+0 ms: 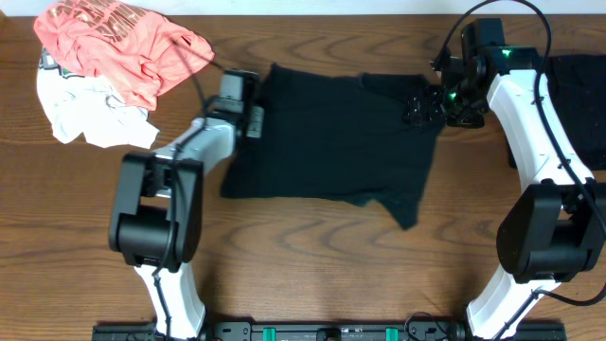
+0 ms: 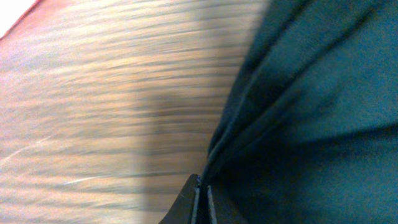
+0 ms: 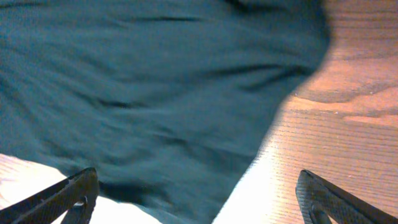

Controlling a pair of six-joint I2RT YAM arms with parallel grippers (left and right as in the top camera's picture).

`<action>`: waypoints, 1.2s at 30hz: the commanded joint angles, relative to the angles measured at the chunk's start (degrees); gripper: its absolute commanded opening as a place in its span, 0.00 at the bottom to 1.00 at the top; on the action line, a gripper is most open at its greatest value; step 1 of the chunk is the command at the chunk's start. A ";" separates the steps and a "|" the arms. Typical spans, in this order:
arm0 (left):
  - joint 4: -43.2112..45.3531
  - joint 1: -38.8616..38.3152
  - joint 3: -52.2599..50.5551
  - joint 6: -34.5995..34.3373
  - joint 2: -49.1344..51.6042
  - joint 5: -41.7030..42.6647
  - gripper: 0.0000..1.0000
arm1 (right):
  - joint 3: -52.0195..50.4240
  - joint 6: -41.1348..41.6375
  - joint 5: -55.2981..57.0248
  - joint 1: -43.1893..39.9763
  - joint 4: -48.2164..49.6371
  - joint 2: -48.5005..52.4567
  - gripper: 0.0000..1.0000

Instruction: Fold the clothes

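Note:
A plain black shirt (image 1: 331,142) lies spread across the middle of the wooden table. My left gripper (image 1: 256,118) is at its left edge, shut on a pinch of the black fabric (image 2: 286,118), which pulls into creases toward the fingertips (image 2: 203,190). My right gripper (image 1: 426,102) is at the shirt's upper right corner, open wide, with its fingers (image 3: 196,193) apart above the fabric's edge (image 3: 161,93) and bare wood.
A coral-pink printed shirt (image 1: 123,43) lies on a white garment (image 1: 85,109) at the back left. A pile of dark folded garments (image 1: 579,95) sits at the right edge, behind my right arm.

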 commanded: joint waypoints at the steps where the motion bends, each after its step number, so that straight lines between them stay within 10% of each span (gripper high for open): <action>1: -1.01 3.28 0.98 -8.98 0.07 -1.07 0.08 | 0.66 -0.07 -0.63 0.55 0.04 -0.50 0.99; 8: -2.08 4.76 0.96 -11.37 0.07 0.85 0.89 | 0.66 -0.04 -0.66 0.55 0.15 -0.50 0.99; 36: -40.57 5.33 0.98 -7.72 -39.74 3.21 0.98 | 0.63 4.79 7.10 12.11 -13.03 -5.44 0.90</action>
